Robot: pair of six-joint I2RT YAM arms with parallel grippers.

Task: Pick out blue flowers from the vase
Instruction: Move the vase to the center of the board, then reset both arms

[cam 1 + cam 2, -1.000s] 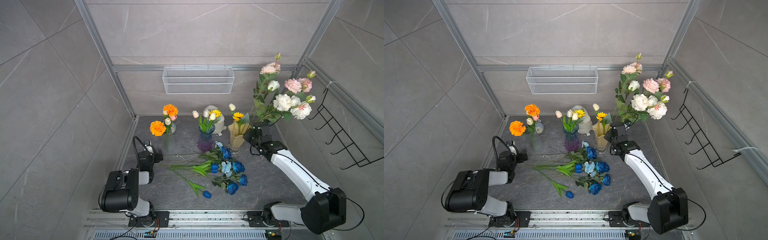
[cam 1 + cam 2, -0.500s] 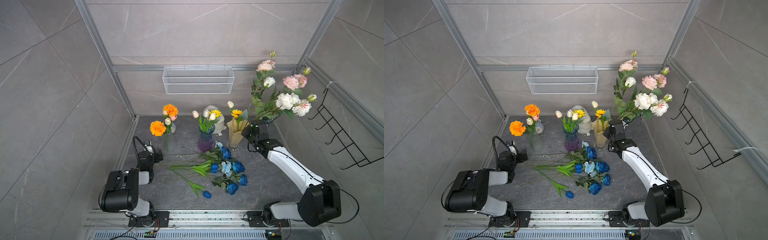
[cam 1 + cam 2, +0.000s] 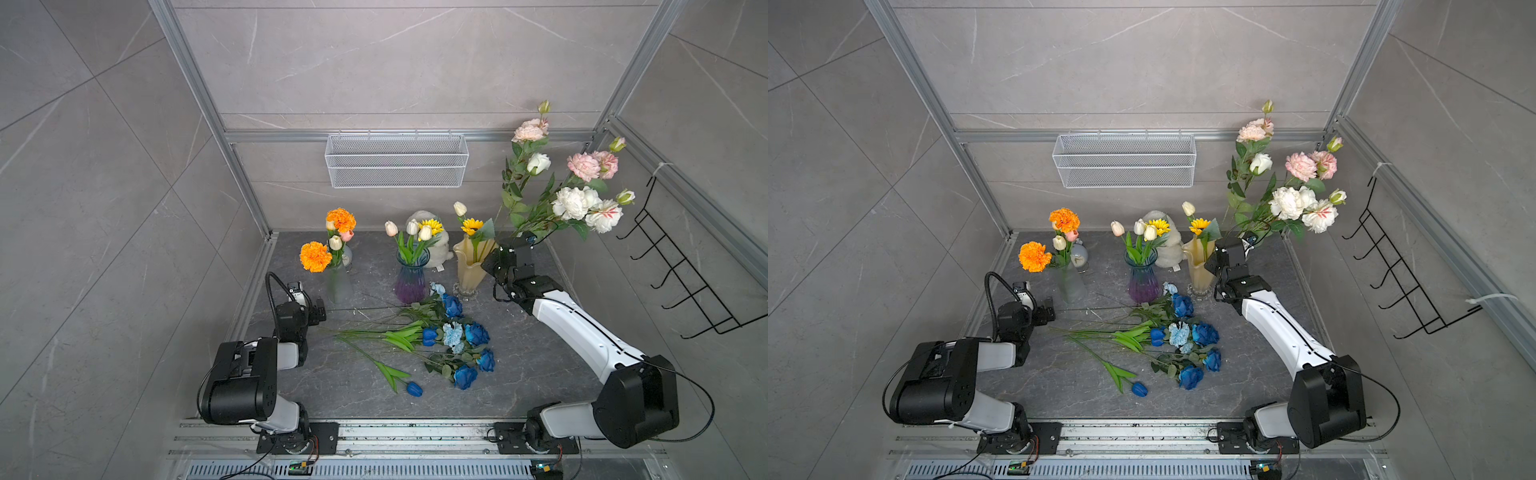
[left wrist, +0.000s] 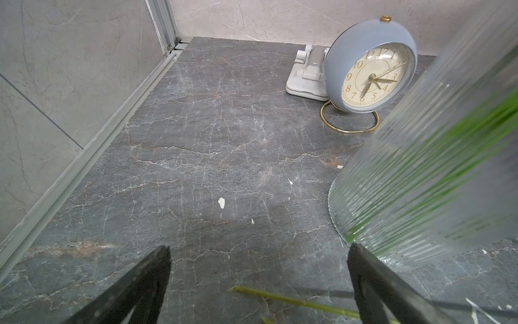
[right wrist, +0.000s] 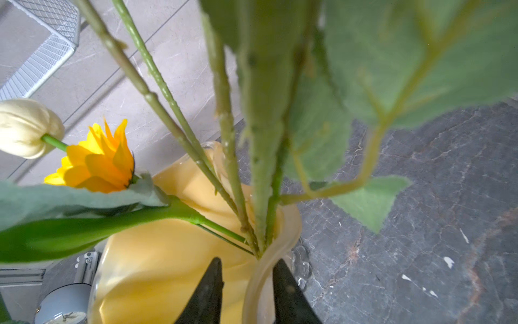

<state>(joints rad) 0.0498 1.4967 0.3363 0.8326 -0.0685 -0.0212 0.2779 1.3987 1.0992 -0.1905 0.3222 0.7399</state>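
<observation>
So, blue flowers point(image 3: 476, 333) all lying flat mid-worktop point(image 3: 528, 374), just in front of the purple vase point(image 3: 410, 282)
Left hand point(image 4: 259, 248) sits low by the ribbed glass vase point(image 4: 420, 182), fingers spread wide (a loose green stem point(image 4: 294, 301) lies on the worktop between them). Right hand point(image 5: 248, 260) is up at the yellow vase point(image 5: 168, 252), fingers partly apart astride its rim, pink-and-white bouquet point(image 3: 575, 203) stems just ahead of the tips.

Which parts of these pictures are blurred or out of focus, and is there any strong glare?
Right wrist view: the green stems and leaves close to the lens are soft, while the stone floor is clearer. Left wrist view: the ribbed glass vase is blurred, the clock sharp. In both top views: even light, faint shadows, no strong glare.
</observation>
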